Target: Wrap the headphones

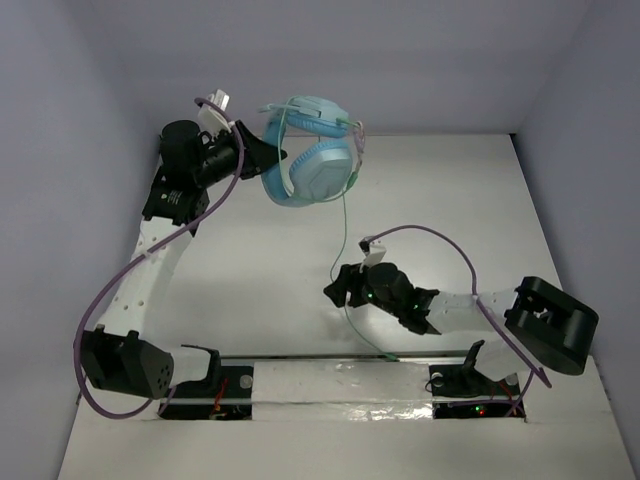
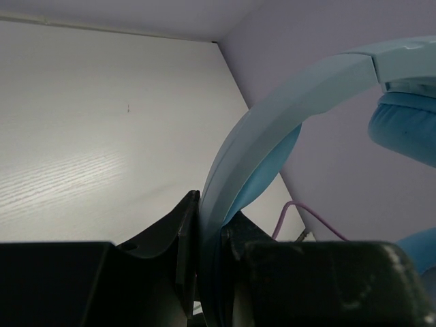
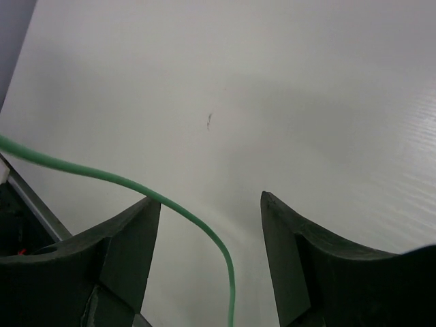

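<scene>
The light blue headphones [image 1: 308, 160] hang in the air at the back of the table, earcups folded together. My left gripper [image 1: 268, 158] is shut on the headband [image 2: 272, 129], which stands upright between its jaws. The thin green cable [image 1: 345, 235] drops from the headphones to the table and runs toward the near edge. My right gripper [image 1: 336, 290] is open low over the table at that cable. In the right wrist view the cable [image 3: 178, 211] curves between the open fingers [image 3: 133, 238] without being pinched.
Grey walls close in the white table [image 1: 460, 200] at the back and sides. Thick purple robot cables [image 1: 440, 238] loop along both arms. A metal strip [image 1: 330, 357] runs along the near edge by the arm bases.
</scene>
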